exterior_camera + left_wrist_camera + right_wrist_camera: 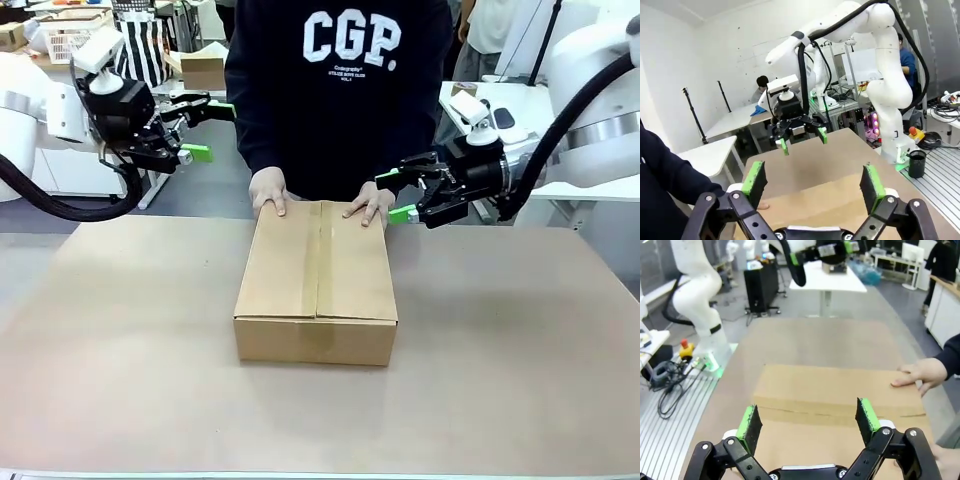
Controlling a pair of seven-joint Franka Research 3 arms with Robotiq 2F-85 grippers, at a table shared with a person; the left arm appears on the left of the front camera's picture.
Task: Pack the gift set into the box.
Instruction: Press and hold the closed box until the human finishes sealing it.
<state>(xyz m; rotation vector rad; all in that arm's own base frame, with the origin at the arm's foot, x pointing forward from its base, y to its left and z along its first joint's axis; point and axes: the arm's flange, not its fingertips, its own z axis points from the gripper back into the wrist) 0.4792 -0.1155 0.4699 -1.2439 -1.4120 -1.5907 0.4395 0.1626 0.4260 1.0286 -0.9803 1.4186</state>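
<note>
Closed flaps of the shallow brown corrugated cardboard box (pixel 316 270) hide its inside. The small white print (pixel 352 70) on the person's dark sweatshirt (pixel 300 120) seems too tiny to read.

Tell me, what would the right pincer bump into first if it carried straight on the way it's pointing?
Probably the top of the box: in the right wrist view it lies between the fingers of the right pincer. The person's hand rests just beside that line; depth is unclear.
</note>
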